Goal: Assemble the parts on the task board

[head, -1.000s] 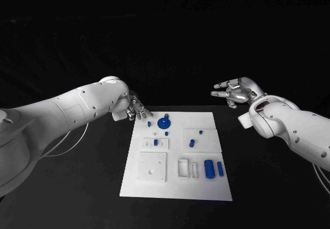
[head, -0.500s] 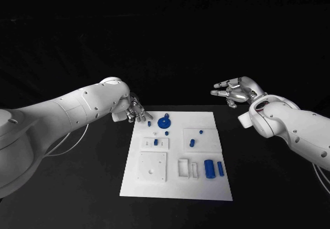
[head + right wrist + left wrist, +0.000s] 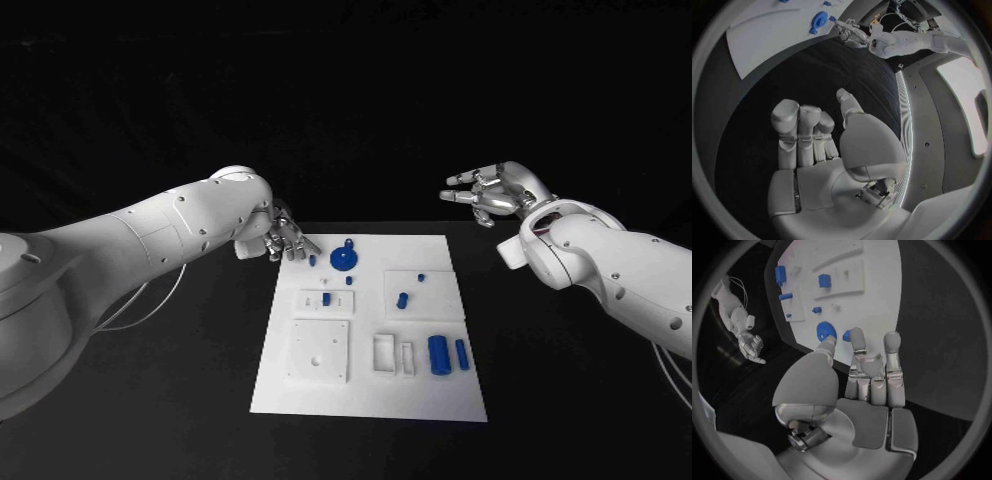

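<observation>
Left hand (image 3: 286,238) hovers at task board (image 3: 372,400) ten o'clock corner, fingers apart, empty, likely lining up small blue peg left of disc. Right hand (image 3: 495,194) parked off two o'clock corner, spread, empty, clearing workspace.

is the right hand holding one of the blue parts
No, the right hand has bare fingers and palm over the black table, away from the task board.

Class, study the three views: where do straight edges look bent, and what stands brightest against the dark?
Head view: the task board keeps straight edges and is brightest against the black table. Left wrist view: fisheye bows the board's edge beyond the left hand. Right wrist view: the board's edge curves too, behind the right hand.
</observation>
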